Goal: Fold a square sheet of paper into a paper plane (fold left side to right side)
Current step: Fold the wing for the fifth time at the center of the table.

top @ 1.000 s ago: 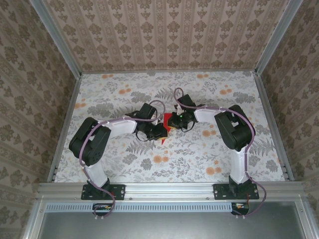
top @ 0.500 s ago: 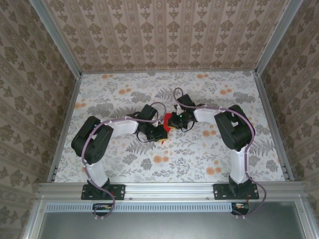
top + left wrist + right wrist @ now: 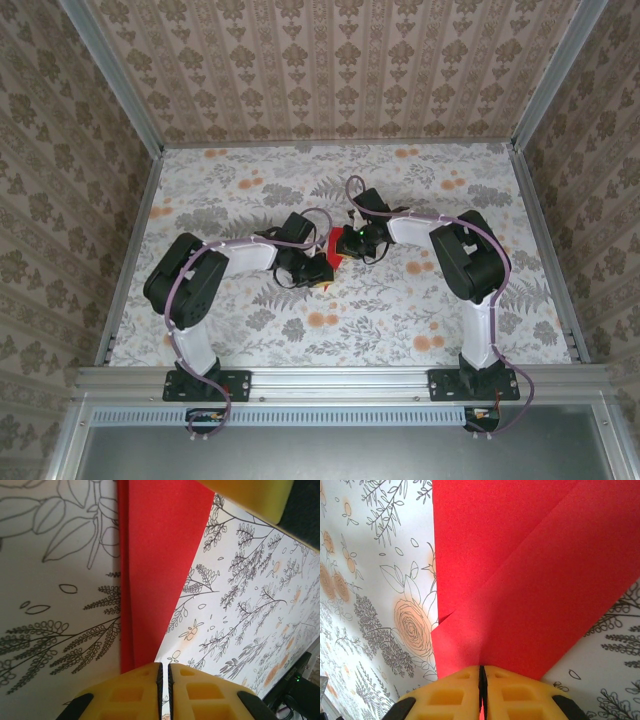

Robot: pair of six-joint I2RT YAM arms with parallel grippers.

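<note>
Your paper [image 3: 334, 248] spans the middle of the table [image 3: 240, 190] between the left gripper [image 3: 163, 666] and right gripper [image 3: 482, 669], both nearly shut at opposite ends; it's thin, light, floppy and easily torn, so grip edges gently.

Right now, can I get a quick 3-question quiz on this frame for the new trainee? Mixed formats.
1. True or false: the left gripper and the right gripper both stand wide open.
2. Where is the red paper? A) between the tips of the two grippers B) at the far left corner C) beside the right arm's base
3. Fill in: in the right wrist view the red paper shows overlapping ____ with a straight fold edge, not one flat sheet.
Key: 1 false, both are nearly shut. 2 A. 3 layers.
</note>
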